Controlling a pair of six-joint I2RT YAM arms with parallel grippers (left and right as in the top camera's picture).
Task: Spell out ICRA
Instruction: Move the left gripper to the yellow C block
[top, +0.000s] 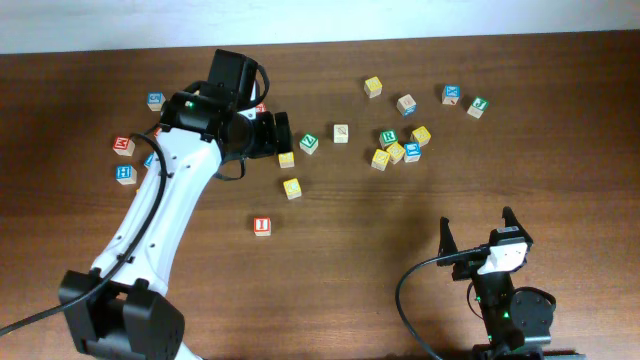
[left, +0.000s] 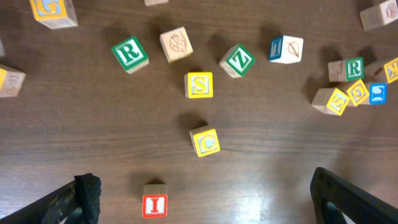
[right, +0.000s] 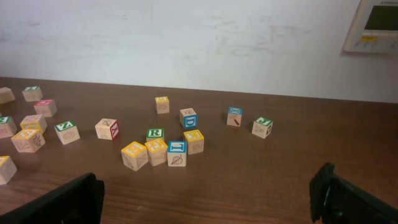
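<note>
Revealing green R (left: 130, 54), hidden overhead.

A yellow S cube (left: 198, 85) and green Z cube (left: 237, 60) lie apart on a brown table (left: 280, 143). A white wall (right: 186, 37) stands behind.

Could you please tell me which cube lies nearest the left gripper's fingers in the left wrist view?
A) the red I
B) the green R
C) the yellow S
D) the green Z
A: the red I cube sits at the bottom edge of the left wrist view, close beside one finger of the open left gripper, while the other three lie farther up the picture.
</note>
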